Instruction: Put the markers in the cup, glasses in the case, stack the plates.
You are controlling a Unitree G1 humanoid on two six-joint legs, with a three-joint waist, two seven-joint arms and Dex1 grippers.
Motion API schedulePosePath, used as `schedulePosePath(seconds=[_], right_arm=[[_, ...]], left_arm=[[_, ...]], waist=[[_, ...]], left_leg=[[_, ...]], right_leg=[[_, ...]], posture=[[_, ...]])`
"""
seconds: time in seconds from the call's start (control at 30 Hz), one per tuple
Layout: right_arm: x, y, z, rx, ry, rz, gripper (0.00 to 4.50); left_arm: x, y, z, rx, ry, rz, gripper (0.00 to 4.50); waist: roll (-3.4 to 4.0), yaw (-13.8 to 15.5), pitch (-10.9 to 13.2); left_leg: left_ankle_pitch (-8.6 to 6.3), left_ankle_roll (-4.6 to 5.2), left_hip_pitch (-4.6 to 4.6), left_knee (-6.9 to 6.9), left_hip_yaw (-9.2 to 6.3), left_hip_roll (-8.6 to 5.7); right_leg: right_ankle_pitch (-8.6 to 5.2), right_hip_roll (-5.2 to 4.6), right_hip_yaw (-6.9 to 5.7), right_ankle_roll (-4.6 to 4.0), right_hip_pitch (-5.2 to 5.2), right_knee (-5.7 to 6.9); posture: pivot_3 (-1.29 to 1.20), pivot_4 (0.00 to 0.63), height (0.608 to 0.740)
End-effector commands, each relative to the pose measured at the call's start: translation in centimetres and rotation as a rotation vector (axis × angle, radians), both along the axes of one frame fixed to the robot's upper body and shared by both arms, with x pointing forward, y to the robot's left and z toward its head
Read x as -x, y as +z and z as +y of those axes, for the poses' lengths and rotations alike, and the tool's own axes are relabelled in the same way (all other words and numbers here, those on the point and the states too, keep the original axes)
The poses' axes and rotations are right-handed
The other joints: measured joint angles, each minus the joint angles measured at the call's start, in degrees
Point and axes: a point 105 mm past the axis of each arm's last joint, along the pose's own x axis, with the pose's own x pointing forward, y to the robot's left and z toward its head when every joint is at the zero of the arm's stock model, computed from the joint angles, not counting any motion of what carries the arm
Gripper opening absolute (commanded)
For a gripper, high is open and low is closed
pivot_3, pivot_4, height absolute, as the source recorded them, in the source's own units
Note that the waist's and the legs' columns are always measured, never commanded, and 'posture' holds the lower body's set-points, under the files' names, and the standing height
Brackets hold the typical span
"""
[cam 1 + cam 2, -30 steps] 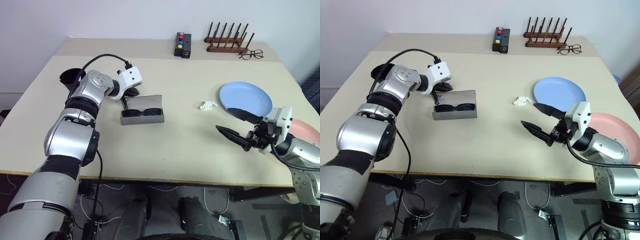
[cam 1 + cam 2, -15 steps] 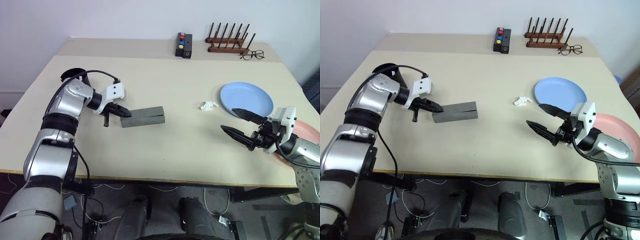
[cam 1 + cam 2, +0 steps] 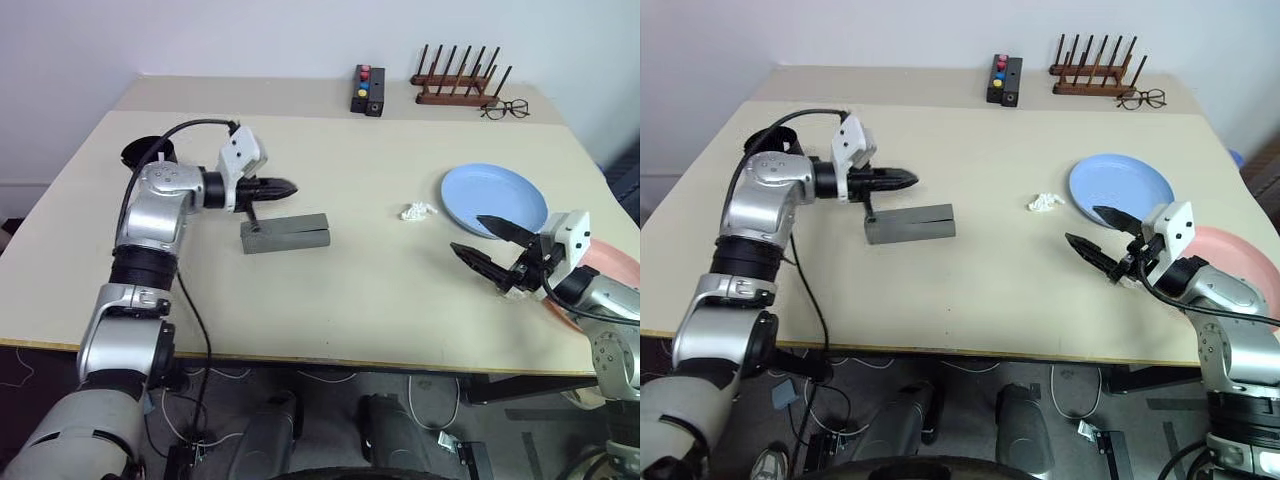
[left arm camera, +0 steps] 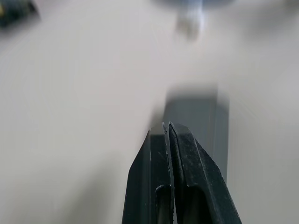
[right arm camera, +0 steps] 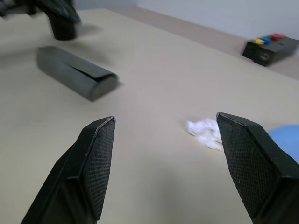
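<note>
Left gripper [image 3: 290, 186] pinched fully together, holding nothing, pointing roughly level toward the table's middle; it hangs above the table [image 3: 330, 300], just over the far-left end of the case [image 3: 286, 233]; case lid down, lying flat directly under and slightly ahead of the fingertips, not touching them; glasses cannot be seen with the lid down. Cup [image 3: 146, 154] stands behind that gripper's wrist, near the table's left edge, partly hidden by the arm and cable.

Right gripper [image 3: 490, 248] spread wide, nothing between the fingers [image 5: 96, 163]; it hovers over the near-right part of the table, pointing toward the centre; light blue plate [image 3: 494, 198] lies just beyond and beside its upper finger; salmon pink plate [image 3: 1232, 255] sits behind the wrist at the right table edge, mostly covered by the arm; plates apart, not stacked. White crumpled scrap [image 3: 417, 211] lies ahead of the right gripper, between it and the case, beside the blue plate's rim.

Far edge, well apart from both grippers: black box with coloured buttons [image 3: 366, 90]; wooden peg rack [image 3: 458, 80]; clear-lens spectacles [image 3: 502, 108] just beside the rack.
</note>
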Motion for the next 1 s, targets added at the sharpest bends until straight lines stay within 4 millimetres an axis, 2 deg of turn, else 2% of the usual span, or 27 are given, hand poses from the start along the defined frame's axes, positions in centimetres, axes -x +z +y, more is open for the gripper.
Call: schedulePosePath(seconds=[0.03, 0.07, 0.1, 0.13, 0.2, 0.37, 0.43, 0.5, 0.57, 0.73, 0.83, 0.9, 1.0], right_arm=[[0.3, 1.7, -2.1, 0.044, -0.102, -0.041, 3.53], [0.4, 1.3, -2.9, 0.063, -0.136, -0.007, 3.53], [0.4, 0.8, -3.9, 0.082, -0.184, 0.029, 3.53], [0.6, 0.6, -4.8, 0.095, -0.220, 0.052, 3.53], [0.9, 0.4, -5.9, 0.111, -0.266, 0.090, 3.53], [2.1, 0.2, -8.3, 0.182, -0.355, 0.130, 3.53], [2.6, -0.1, -9.0, 0.211, -0.369, 0.141, 3.53], [2.8, -0.3, -10.0, 0.195, -0.418, 0.139, 3.53], [3.3, -1.3, -10.4, 0.201, -0.435, 0.168, 3.53], [3.9, -2.3, -11.1, 0.193, -0.446, 0.214, 3.53], [3.9, -2.8, -11.5, 0.200, -0.439, 0.242, 3.53], [4.0, -3.3, -12.1, 0.196, -0.462, 0.250, 3.53], [4.0, -4.4, -12.5, 0.203, -0.472, 0.277, 3.53]], left_arm=[[1.6, 2.2, -2.6, 0.116, -0.087, -0.016, 0.08], [2.2, 2.0, -3.5, 0.129, -0.136, 0.018, 0.08], [2.9, 1.8, -4.4, 0.141, -0.182, 0.047, 0.58], [3.2, 1.5, -5.1, 0.145, -0.210, 0.073, 0.86], [3.6, 1.1, -6.1, 0.134, -0.245, 0.087, 1.74], [4.2, 0.7, -8.1, 0.139, -0.304, 0.109, 4.44], [4.7, 0.2, -8.9, 0.115, -0.344, 0.100, 4.48], [4.5, -0.8, -9.4, 0.082, -0.329, 0.076, 4.48], [4.5, -1.4, -10.4, 0.053, -0.336, 0.044, 4.48], [4.6, -0.8, -12.2, 0.062, -0.365, 0.026, 4.48], [4.6, -0.4, -12.7, 0.062, -0.382, 0.028, 4.48], [4.7, -0.9, -12.7, 0.046, -0.398, 0.033, 4.48], [5.5, -1.0, -12.9, 0.046, -0.448, 0.061, 4.48]], waist=[[0.01, -0.01, 0.00], [0.01, -0.01, 0.00], [0.02, -0.01, -0.01], [0.03, -0.01, -0.01], [0.03, 0.01, -0.01], [0.06, -0.05, -0.02], [0.05, 0.04, -0.01], [0.05, 0.10, -0.02], [0.05, 0.17, -0.02], [0.05, 0.32, -0.01], [0.07, 0.46, -0.02], [0.09, 0.53, -0.03], [0.09, 0.78, -0.03]], left_leg=[[0.00, 0.00, 0.00, 0.00, 0.01, -0.01], [0.00, 0.00, 0.01, 0.01, 0.01, 0.00], [0.00, 0.00, 0.02, 0.01, 0.01, 0.00], [0.00, 0.00, 0.03, 0.01, 0.02, 0.00], [0.00, 0.01, 0.03, 0.02, 0.03, 0.00], [0.00, 0.01, 0.04, 0.02, 0.07, 0.02], [0.00, 0.01, 0.03, 0.02, 0.09, 0.01], [0.00, 0.01, 0.03, 0.03, 0.09, 0.01], [0.00, 0.01, 0.04, 0.03, 0.09, 0.01], [0.00, 0.02, 0.02, 0.02, 0.15, 0.01], [-0.01, 0.02, 0.02, 0.03, 0.15, 0.01], [-0.01, 0.03, 0.02, 0.00, 0.16, 0.02], [-0.02, 0.05, 0.02, -0.01, 0.18, 0.01]], right_leg=[[0.00, 0.00, 0.00, 0.00, 0.01, 0.01], [0.00, 0.00, 0.00, 0.00, 0.01, 0.01], [0.00, 0.01, 0.01, -0.01, 0.02, 0.01], [0.00, 0.01, 0.01, -0.01, 0.02, 0.02], [0.00, 0.01, 0.01, -0.01, 0.04, 0.01], [-0.03, 0.01, 0.02, -0.05, 0.04, 0.01], [-0.06, 0.00, 0.02, -0.10, 0.04, -0.01], [-0.11, 0.00, 0.02, -0.19, 0.07, -0.06], [-0.10, 0.00, 0.02, -0.19, 0.10, -0.11], [-0.10, -0.02, 0.04, -0.20, 0.10, -0.23], [-0.11, -0.01, 0.03, -0.19, 0.12, -0.26], [-0.11, -0.01, 0.03, -0.18, 0.13, -0.29], [-0.09, -0.01, 0.03, -0.21, 0.15, -0.36]], posture=[[0.00, 0.150, 0.740], [0.00, 0.150, 0.740], [0.00, 0.150, 0.740], [0.00, 0.150, 0.740], [0.00, 0.150, 0.740], [0.00, 0.150, 0.740], [0.00, 0.150, 0.740], [0.00, 0.150, 0.740], [0.00, 0.150, 0.740], [0.00, 0.150, 0.740], [0.00, 0.150, 0.740], [0.00, 0.150, 0.740], [0.00, 0.150, 0.740]])
